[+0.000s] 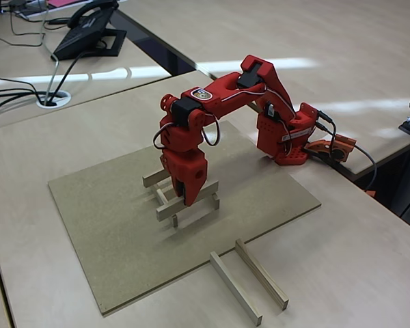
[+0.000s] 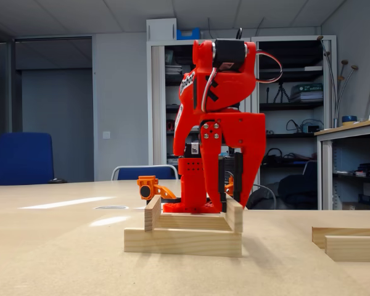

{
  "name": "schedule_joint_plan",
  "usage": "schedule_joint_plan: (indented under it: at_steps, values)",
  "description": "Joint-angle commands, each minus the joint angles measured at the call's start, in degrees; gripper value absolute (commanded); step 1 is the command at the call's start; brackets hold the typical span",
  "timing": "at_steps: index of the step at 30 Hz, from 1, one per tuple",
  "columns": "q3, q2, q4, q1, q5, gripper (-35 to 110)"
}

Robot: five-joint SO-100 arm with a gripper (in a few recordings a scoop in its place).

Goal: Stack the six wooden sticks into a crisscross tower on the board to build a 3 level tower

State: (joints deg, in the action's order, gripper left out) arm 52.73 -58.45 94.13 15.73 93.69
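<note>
Fixed view: gripper (image 1: 186,198) over tower (image 1: 181,199)

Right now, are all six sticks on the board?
No: two sticks lie on the desk off the board, while the other four form the tower.

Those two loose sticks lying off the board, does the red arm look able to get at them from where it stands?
Probably yes. The two sticks lie bare on the desk just off the board, with nothing on or around them. The gripper is down at the tower and would have to swing over.

arm (image 1: 225,96): bent over | gripper (image 1: 188,198): pointing down, fingers close together
</note>
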Motion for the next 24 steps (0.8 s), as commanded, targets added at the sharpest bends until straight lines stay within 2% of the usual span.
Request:
schedule_joint_plan:
  at_steps: [1, 18, 24]
  values:
    - [0.18, -0.97, 0.53, 0.62, 0.09, 6]
    - [3.87, -1.93, -2.46, 1.85, 1.41, 8]
    - [4.75, -2.02, -2.90, 0.97, 1.14, 4]
